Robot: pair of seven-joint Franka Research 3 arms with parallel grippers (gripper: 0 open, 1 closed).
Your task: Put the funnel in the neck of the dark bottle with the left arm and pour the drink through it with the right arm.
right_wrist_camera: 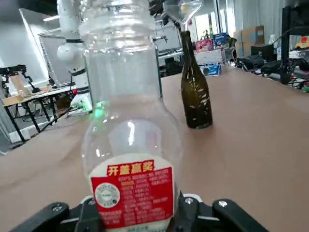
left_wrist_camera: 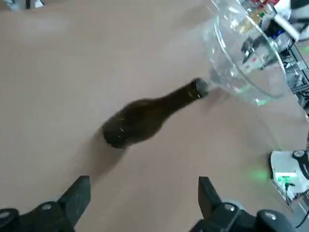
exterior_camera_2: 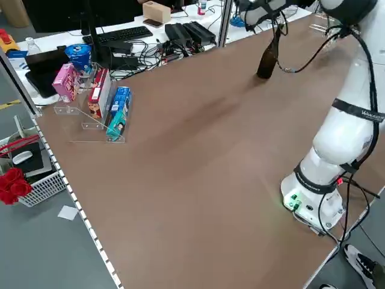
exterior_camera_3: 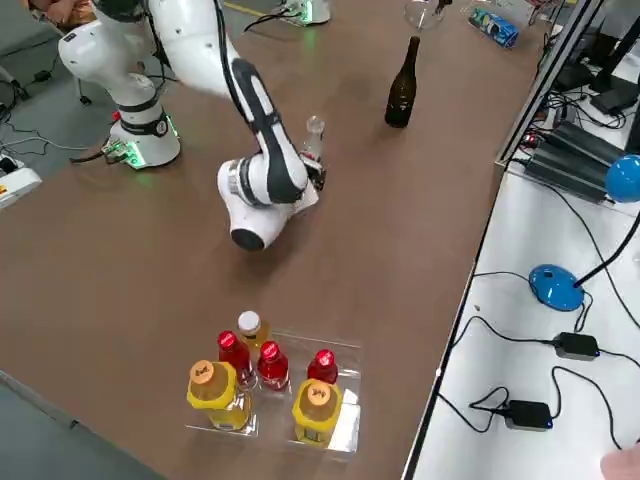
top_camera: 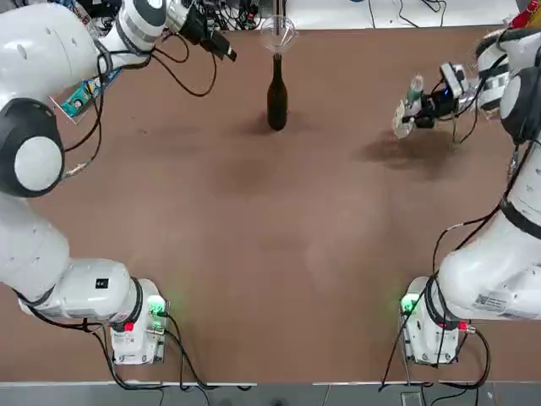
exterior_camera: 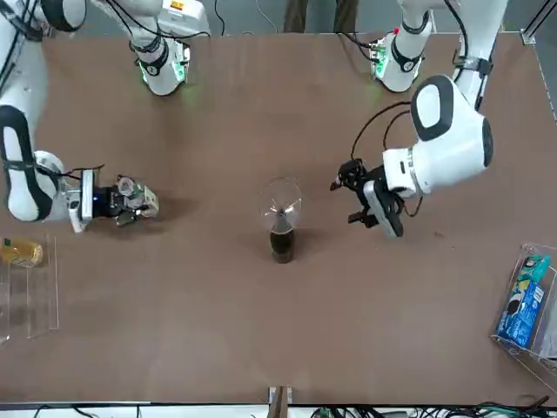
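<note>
your funnel (top_camera: 279,34) already sits in the neck of the dark bottle (top_camera: 276,95), which stands upright near the far edge of the table, midway across. your left gripper (top_camera: 221,46) hangs just beside it on the left, jaws wide and holding nothing. your right gripper (top_camera: 420,108) is clamped on the drink (top_camera: 408,108), its mouth open and uncapped. that bottle is well apart from the funnel, out to the robot's right. so the pour turns on carrying the drink leftward until its mouth is over the funnel's rim, then tipping it.
</note>
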